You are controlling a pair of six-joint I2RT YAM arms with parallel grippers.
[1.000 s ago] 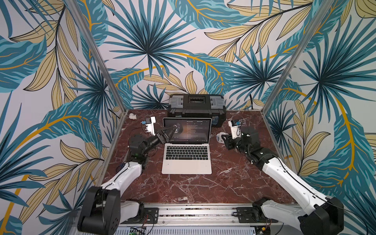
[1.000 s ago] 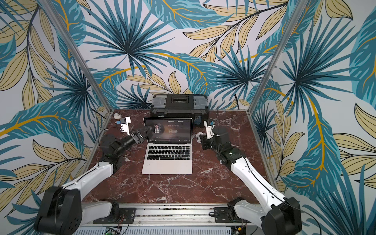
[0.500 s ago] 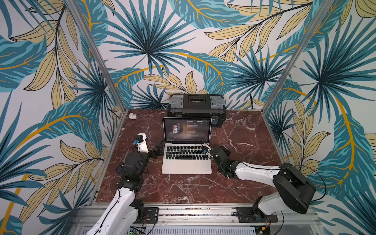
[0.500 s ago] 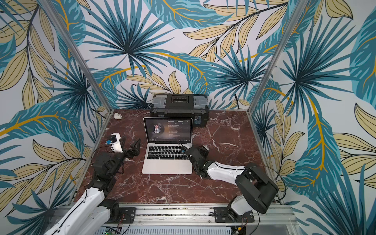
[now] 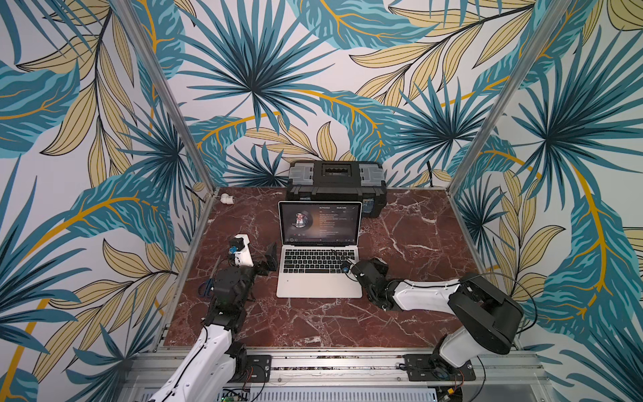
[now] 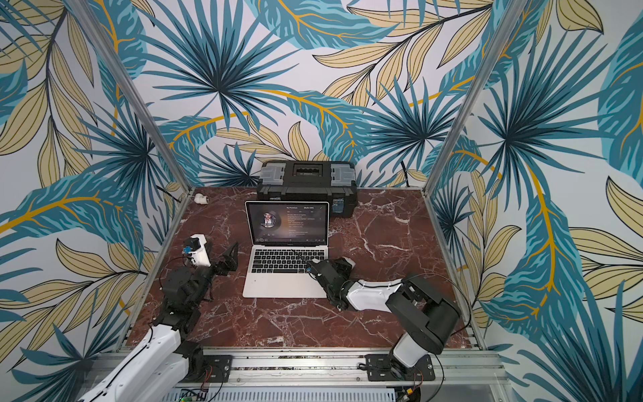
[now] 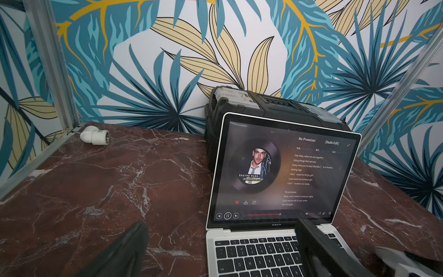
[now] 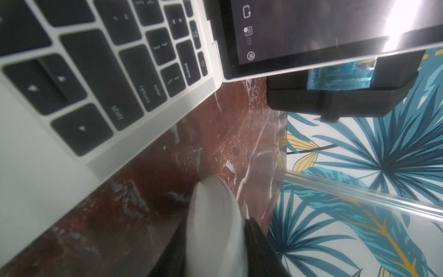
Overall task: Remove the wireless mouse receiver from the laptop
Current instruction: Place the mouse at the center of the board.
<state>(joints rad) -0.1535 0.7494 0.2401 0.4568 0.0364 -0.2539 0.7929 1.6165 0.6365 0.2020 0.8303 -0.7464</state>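
The silver laptop [image 5: 319,285] stands open mid-table in both top views, its screen [image 7: 282,172] showing a round portrait and text. My left gripper [image 5: 259,259] is open just off the laptop's left edge, with nothing between its dark fingers [image 7: 129,249]. My right gripper [image 5: 368,268] lies low at the keyboard's right end. It is shut on the white wireless mouse [image 8: 215,227], which is held on edge over the marble beside the laptop; the mouse [image 6: 349,261] peeks out white in a top view. The receiver is out of view in every frame.
A black toolbox [image 5: 335,184] with grey latches stands right behind the laptop screen. A small white fitting [image 5: 228,199] lies in the back left corner. Blue-handled scissors [image 5: 207,285] lie by the left arm. Metal frame posts [image 5: 167,101] border the table.
Both arms have drawn back from beside the screen toward the front. The left gripper has opened wide by the laptop's left edge. The right arm folded down beside the keyboard, still holding the mouse.
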